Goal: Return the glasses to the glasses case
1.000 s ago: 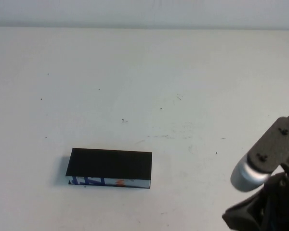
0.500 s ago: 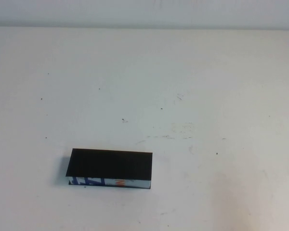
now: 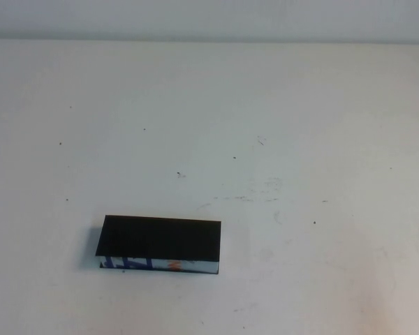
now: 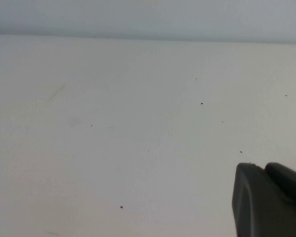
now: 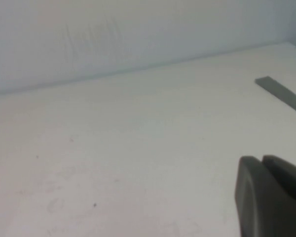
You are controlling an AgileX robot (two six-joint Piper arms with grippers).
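Observation:
The glasses case (image 3: 159,244) lies on the white table at the front left, a black box with its lid down and a white side strip with blue and orange print facing me. The glasses are out of view. Neither arm shows in the high view. My left gripper (image 4: 264,168) shows only in the left wrist view, its dark fingers together over bare table, holding nothing. My right gripper (image 5: 261,160) shows only in the right wrist view, fingers together over bare table, holding nothing. The case is in neither wrist view.
The white table (image 3: 265,139) has small dark specks and faint scuffs. A pale wall runs along its far edge. A grey flat strip (image 5: 281,94) lies near the table's right side in the right wrist view.
The right arm, seen at the lower right of the high view a second ago, has withdrawn out of that view. The case has not moved.

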